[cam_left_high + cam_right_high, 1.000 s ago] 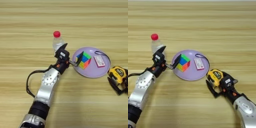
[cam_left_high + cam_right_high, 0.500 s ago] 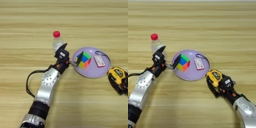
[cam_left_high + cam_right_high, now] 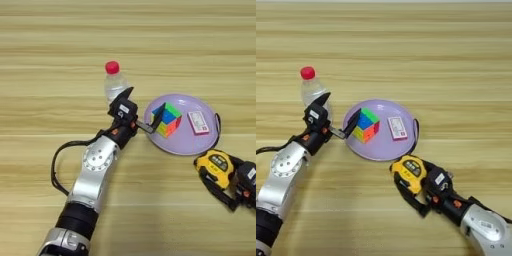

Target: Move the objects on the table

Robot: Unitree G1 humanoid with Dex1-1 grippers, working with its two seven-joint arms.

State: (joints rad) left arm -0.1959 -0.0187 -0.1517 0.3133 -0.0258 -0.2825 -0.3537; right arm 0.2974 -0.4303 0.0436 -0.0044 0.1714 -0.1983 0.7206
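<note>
The surface (image 3: 60, 45) is light wood with stripes running side to side, and it fills everything I can see of the room.

A lilac plate (image 3: 381, 147) sits near the middle. On it is a puzzle cube (image 3: 366, 125) with many colours, and beside the cube lies a small pink and white card (image 3: 397, 128). A black cord (image 3: 415, 134) curves along the plate's right rim.

A clear bottle (image 3: 115, 85) with a red cap stands upright just left of the plate.

The left arm reaches up from the bottom corner, bent at the elbow. The left end effector (image 3: 145, 111) has its two black fingers spread apart. One finger is up by the bottle, and the other pokes over the plate's rim, right by the cube.

The right arm comes in from the bottom right. The right end effector (image 3: 418, 187) is clamped on the yellow and black tape measure (image 3: 408, 171), which sits just below the plate.
</note>
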